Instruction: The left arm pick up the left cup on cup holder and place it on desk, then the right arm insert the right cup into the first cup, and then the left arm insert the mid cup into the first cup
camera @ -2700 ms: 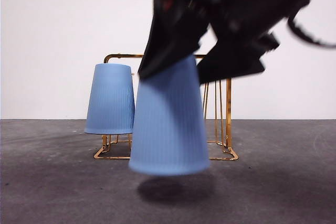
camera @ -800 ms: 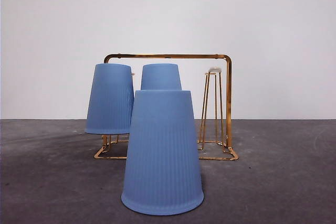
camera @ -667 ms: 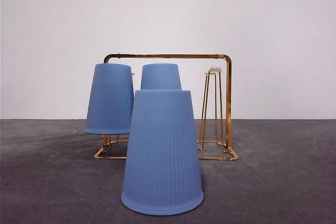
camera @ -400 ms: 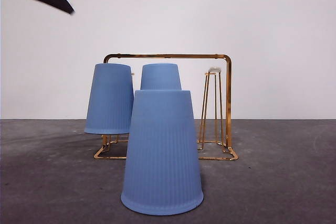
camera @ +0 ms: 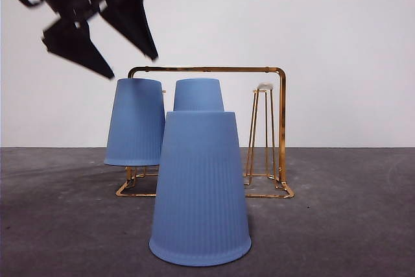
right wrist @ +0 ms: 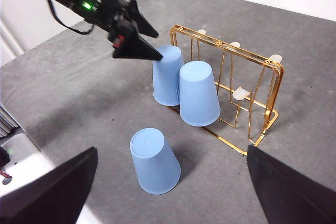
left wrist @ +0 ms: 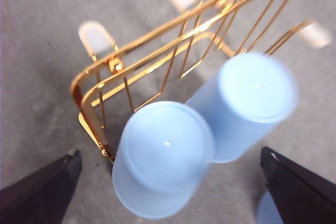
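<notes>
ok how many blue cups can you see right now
3, all upside down: one cup alone on the desk, two on the cup holder — the end cup under the left hand, and its neighbour.

front low, level; wrists overhead; all share cup holder.
</notes>
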`<state>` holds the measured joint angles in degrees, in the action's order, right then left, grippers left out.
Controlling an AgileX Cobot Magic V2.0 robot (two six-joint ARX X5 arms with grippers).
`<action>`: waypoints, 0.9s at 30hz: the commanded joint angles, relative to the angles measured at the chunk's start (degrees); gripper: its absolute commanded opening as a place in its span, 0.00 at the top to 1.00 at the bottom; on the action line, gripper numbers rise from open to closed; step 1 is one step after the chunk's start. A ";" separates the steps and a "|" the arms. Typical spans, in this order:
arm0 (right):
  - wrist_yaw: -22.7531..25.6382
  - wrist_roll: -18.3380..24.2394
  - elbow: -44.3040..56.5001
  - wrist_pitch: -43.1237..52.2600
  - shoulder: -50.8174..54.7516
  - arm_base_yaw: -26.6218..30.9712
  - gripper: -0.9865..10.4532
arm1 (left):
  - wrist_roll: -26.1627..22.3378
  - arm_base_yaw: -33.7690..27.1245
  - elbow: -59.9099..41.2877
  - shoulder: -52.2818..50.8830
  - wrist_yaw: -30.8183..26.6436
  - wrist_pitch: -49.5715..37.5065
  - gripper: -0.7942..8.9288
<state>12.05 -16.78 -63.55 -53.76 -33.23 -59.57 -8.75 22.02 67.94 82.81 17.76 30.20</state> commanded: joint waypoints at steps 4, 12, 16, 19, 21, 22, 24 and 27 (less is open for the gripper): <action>0.24 -0.66 -1.03 0.52 -0.35 -0.61 0.52 | -1.62 0.28 0.83 5.14 0.33 -2.43 0.35; 0.50 -0.79 -1.03 0.55 -0.35 -0.61 0.52 | -1.55 0.28 0.83 7.50 1.64 -2.80 0.49; 0.50 -0.81 -1.03 0.55 -0.35 -0.61 0.52 | -1.55 0.28 0.83 7.50 1.64 -2.86 0.57; 0.50 -0.83 -1.03 0.52 -0.35 -0.61 0.52 | -1.55 0.28 0.83 7.50 1.64 -2.86 0.62; 0.48 -0.85 -1.03 0.52 -0.35 -0.61 0.52 | -1.55 0.28 0.85 7.50 1.64 -2.89 0.63; 0.48 -0.85 -1.03 0.52 -0.35 -0.61 0.52 | -1.55 0.28 0.85 7.50 1.64 -2.89 0.63; 0.46 -0.96 -1.03 0.52 -0.35 -0.61 0.52 | -1.55 0.28 0.90 7.50 1.64 -2.99 0.63; 0.46 -1.11 -1.03 0.52 -0.35 -0.61 0.52 | -1.53 0.28 1.03 7.43 1.57 -2.95 0.63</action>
<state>12.25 -16.99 -63.55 -53.76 -33.26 -59.57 -9.74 22.04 67.96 89.41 19.51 27.22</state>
